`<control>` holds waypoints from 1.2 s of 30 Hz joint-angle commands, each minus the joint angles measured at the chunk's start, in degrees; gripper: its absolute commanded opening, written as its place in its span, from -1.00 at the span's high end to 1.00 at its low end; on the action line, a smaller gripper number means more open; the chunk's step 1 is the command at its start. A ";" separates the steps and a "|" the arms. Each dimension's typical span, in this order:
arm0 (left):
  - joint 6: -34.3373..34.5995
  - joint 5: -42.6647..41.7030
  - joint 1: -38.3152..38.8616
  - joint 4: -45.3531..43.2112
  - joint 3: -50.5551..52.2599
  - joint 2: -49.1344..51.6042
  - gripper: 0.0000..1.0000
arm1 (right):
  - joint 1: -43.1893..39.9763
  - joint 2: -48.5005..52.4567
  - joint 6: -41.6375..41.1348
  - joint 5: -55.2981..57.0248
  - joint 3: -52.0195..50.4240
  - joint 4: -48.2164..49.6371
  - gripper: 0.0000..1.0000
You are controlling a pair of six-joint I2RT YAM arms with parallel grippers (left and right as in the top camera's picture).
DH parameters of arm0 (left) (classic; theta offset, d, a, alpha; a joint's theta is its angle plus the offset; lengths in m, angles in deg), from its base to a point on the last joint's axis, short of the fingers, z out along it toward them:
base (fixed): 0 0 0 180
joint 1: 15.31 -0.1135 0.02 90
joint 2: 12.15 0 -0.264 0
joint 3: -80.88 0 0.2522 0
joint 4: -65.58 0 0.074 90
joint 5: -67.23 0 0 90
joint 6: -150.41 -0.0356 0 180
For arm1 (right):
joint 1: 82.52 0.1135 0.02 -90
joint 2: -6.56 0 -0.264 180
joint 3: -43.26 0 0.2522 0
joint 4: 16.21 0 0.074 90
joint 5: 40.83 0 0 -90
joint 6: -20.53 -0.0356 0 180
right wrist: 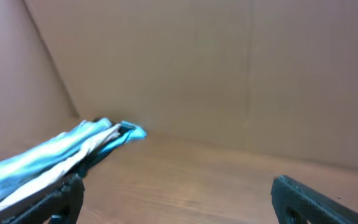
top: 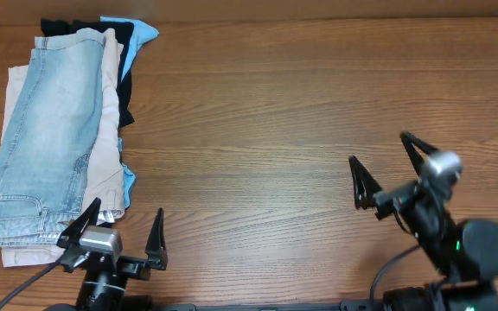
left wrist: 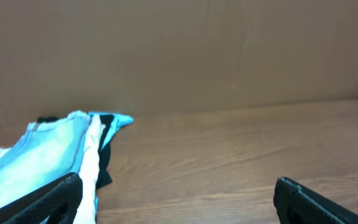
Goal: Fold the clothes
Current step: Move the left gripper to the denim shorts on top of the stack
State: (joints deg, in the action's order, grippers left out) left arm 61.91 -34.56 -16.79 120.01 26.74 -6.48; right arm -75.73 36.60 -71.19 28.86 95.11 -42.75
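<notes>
Both pincers, left [top: 128, 210] and right [top: 377, 147], stand apart and hold nothing. The denim shorts [top: 46, 130] lie on top of the other clothes [top: 109, 147] at the left. They look soft but rather heavy, so the thick waistband seems the best place to hold them.

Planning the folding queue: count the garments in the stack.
4 visible, all stacked at the left of the table: denim shorts on top, beige shorts beneath, then a black garment and a bright-blue garment peeking out. More may be hidden.

Worktop [top: 301, 130] lies bare wood from middle to right, passable throughout; clothes pile [top: 54, 138] blocks the far-left strip, and a brown wall [left wrist: 179, 56] closes the back edge.
</notes>
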 commanded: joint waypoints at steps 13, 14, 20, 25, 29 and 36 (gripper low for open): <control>-3.28 0.35 0.35 16.65 -19.26 30.56 -1.00 | 0.24 27.12 0.04 -12.00 22.60 -13.38 -1.00; -3.28 0.26 0.35 17.31 -19.37 32.57 -1.00 | 0.24 28.06 0.00 -12.02 22.60 -13.16 -1.00; -4.28 -0.46 0.35 17.94 -19.37 42.86 -1.00 | 0.24 32.00 0.00 -14.71 22.58 -13.99 -1.00; -4.24 -5.35 0.33 14.86 -19.37 49.42 -1.00 | 0.22 33.20 0.04 -15.78 22.58 -13.92 -1.00; -4.07 -5.62 -0.04 10.10 -20.04 54.10 -1.00 | 0.24 33.68 0.04 -15.34 22.58 -13.51 -1.00; -5.03 -5.62 -9.51 12.20 -34.77 70.44 -1.00 | 0.24 35.45 0.04 -11.65 22.58 -12.81 -0.98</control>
State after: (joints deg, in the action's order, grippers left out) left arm 58.70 -39.43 -21.57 130.74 -0.04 57.30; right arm -75.73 71.11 -71.19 14.87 115.96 -55.97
